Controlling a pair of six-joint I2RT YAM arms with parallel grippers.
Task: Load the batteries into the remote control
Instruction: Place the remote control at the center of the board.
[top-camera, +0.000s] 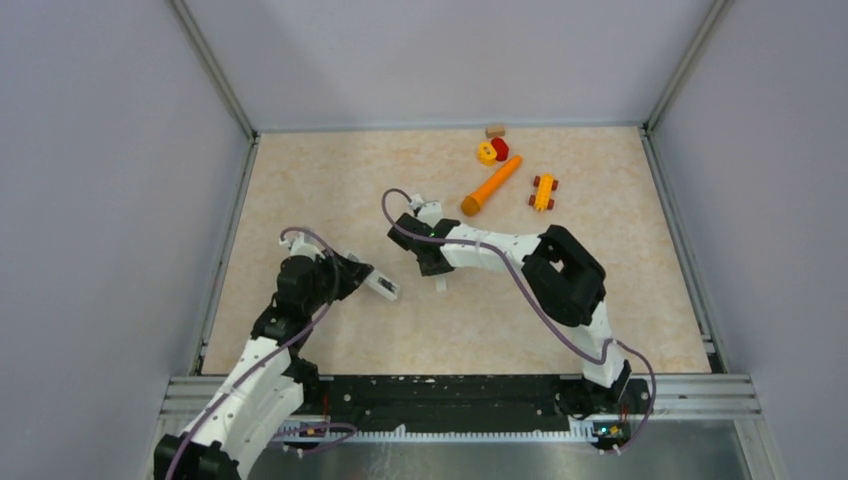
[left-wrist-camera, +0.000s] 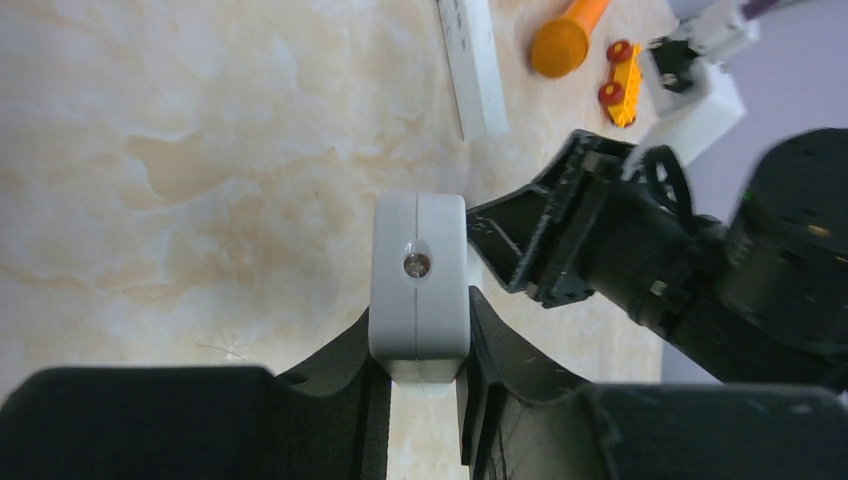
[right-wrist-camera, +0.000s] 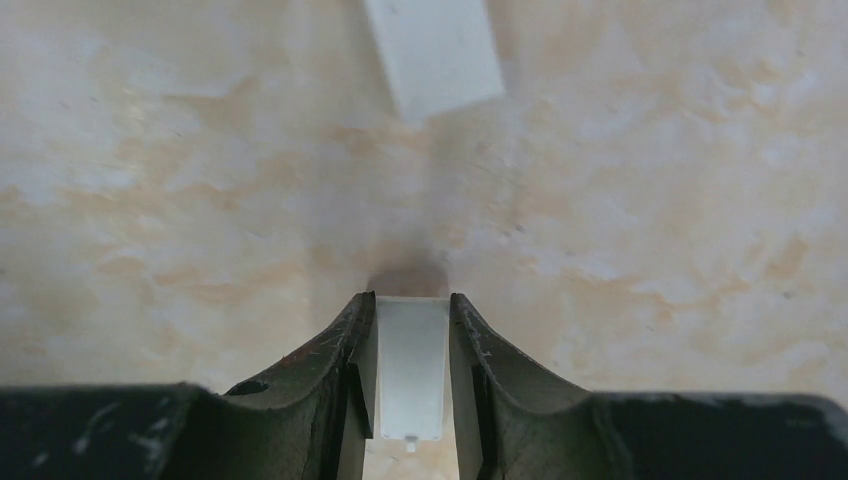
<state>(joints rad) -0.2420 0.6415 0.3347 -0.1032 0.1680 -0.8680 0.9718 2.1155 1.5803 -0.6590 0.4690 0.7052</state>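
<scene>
Clenching on a white block with a centre seam and a small metal dot, the left fingers (left-wrist-camera: 495, 350) hold what I judge to be the remote control (left-wrist-camera: 418, 265) seen end-on. In the top view it sits left of centre, white with a dark section; whether it touches the table (top-camera: 330, 180) I cannot tell. The right fingers (right-wrist-camera: 335, 350) are pinched on a thin white strip (right-wrist-camera: 410, 370), pads against both its faces. It may be the battery cover, but that cannot be confirmed. The remote looks like light, stiff, smooth plastic, so it could twist in a narrow grip. It is best taken across its long sides near the middle, clear of the battery bay. The batteries show in no view; as small smooth cylinders they would probably roll and want a pinch across mid-barrel. The remote's length hides behind its own end face in the left wrist view, but the top view shows it, with what looks like an open bay near one end. A white bar (left-wrist-camera: 475, 70) is cut off at the top of the left wrist view. A flat white piece (right-wrist-camera: 435, 50) is likewise cut off at the top of the right wrist view, and they may be the same thing.
</scene>
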